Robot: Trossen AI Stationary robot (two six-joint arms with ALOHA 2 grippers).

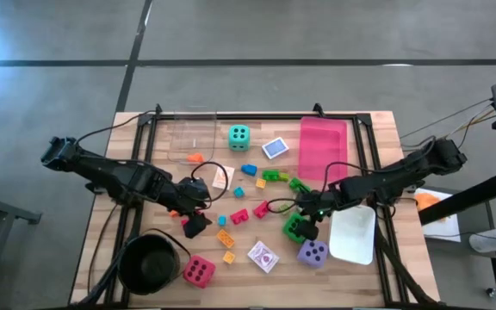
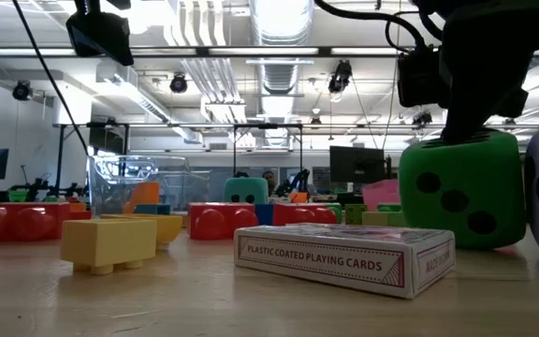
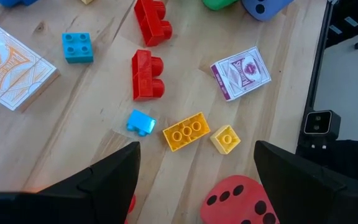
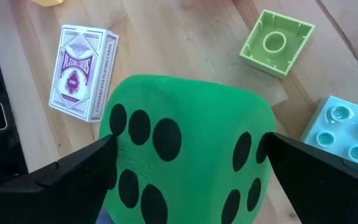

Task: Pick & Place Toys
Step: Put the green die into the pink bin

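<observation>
Green die (image 4: 185,149) sits mid-table, beside the purple die (image 1: 313,252). It looks soft and light. Right gripper (image 4: 188,168) spreads wide around its flat sides, not squeezing yet. Left gripper (image 3: 194,180) hangs open.

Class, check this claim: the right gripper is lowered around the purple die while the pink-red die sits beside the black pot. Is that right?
Not quite. The right gripper is around the green die, not the purple die, which sits free beside it; the right wrist view shows this. The pink-red die does sit beside the black pot.
</observation>
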